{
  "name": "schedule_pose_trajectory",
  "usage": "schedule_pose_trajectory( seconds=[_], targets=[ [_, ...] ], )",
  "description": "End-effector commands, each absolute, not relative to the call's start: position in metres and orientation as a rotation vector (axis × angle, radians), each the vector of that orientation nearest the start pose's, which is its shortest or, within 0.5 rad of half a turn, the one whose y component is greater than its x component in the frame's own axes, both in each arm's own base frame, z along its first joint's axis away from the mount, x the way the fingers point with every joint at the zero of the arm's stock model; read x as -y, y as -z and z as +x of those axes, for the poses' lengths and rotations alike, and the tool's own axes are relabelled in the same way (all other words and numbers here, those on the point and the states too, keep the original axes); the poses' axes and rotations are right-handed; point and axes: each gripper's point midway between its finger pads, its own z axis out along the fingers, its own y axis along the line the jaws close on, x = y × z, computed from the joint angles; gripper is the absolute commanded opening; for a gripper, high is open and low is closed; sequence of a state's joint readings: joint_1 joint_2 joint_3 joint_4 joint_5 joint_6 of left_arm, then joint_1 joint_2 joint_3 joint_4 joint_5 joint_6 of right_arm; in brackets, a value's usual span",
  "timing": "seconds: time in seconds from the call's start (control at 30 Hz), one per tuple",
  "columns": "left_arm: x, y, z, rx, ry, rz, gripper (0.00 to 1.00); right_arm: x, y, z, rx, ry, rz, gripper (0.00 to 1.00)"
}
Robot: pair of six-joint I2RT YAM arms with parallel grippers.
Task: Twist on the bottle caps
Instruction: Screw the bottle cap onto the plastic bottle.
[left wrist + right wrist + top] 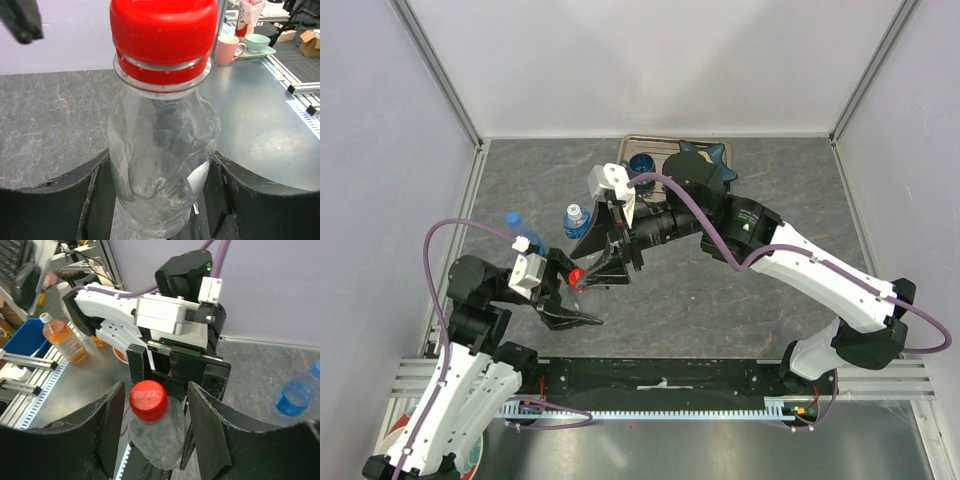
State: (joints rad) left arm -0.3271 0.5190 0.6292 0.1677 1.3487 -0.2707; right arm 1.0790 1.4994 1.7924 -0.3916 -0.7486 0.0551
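While the left end effector (pixel 160 200) clamped the clear bottle (pixel 160 135) roughly upright, lower left of centre in the top view, the right end effector (pixel 157 392) straddled its red cap (pixel 148 399), jaws apart on either side, apparently not touching it.

Grey marbled tabletop (pixel 770 190) sitting inside a pale, evenly lit enclosure.
White wall panels (pixel 650 60) are closing off the far side and both flanks, with aluminium posts (pixel 440 75) running along the far corners. A slotted aluminium rail (pixel 910 385) is lining the near edge. Outside the enclosure, a pink mug (pixel 227 49) and a pale green bowl (pixel 257 42) are standing on a grey bench.
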Motion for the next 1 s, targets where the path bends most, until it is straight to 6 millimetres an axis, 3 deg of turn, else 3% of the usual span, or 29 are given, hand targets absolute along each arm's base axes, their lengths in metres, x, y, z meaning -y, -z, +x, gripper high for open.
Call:
schedule_pose_trajectory(
  seconds=[0.0, 0.17, 0.43, 0.57, 0.73, 0.83, 0.97],
  targets=[
    [0.207, -0.333, 0.064, -1.065, 1.329, 1.289, 0.02, -0.415, -0.465, 0.068, -1.054, -1.53, -1.466, 0.6],
    [0.207, -0.332, 0.066, -1.069, 1.323, 1.278, 0.02, -0.416, -0.454, 0.065, -1.065, -1.557, -1.491, 0.54],
    [0.208, -0.334, 0.068, -1.07, 1.315, 1.267, 0.02, -0.421, -0.447, 0.068, -1.081, -1.561, -1.49, 0.54],
    [0.208, -0.334, 0.07, -1.076, 1.309, 1.256, 0.02, -0.421, -0.447, 0.068, -1.079, -1.565, -1.489, 0.4],
    [0.209, -0.335, 0.076, -1.093, 1.296, 1.223, 0.02, -0.418, -0.443, 0.067, -1.093, -1.562, -1.487, 0.36],
    [0.208, -0.336, 0.076, -1.092, 1.294, 1.218, 0.02, -0.417, -0.439, 0.068, -1.106, -1.556, -1.485, 0.38],
    [0.209, -0.337, 0.077, -1.096, 1.29, 1.211, 0.02, -0.417, -0.436, 0.068, -1.119, -1.549, -1.492, 0.48]
  ],
)
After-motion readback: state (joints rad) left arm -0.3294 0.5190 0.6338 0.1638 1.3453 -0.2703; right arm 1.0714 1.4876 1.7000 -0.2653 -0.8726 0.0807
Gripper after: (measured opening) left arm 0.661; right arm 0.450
